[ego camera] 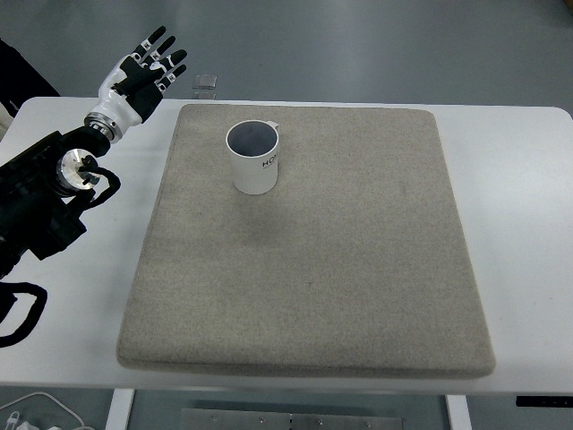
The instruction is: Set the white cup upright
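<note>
The white cup (253, 159) stands upright on the grey mat (313, 269), in its far left part, mouth up and dark inside, with black print on its side. My left hand (143, 70) is raised over the table's far left corner, well to the left of the cup and apart from it. Its fingers (161, 40) are spread and hold nothing. The black left arm (40, 197) runs in from the left edge. No right arm shows.
The white table (519, 224) surrounds the mat on all sides. A small clear object (205, 83) lies at the table's far edge, behind the mat. Dark cloth (18, 67) shows at the top left. Cables (36, 408) hang below the near left corner.
</note>
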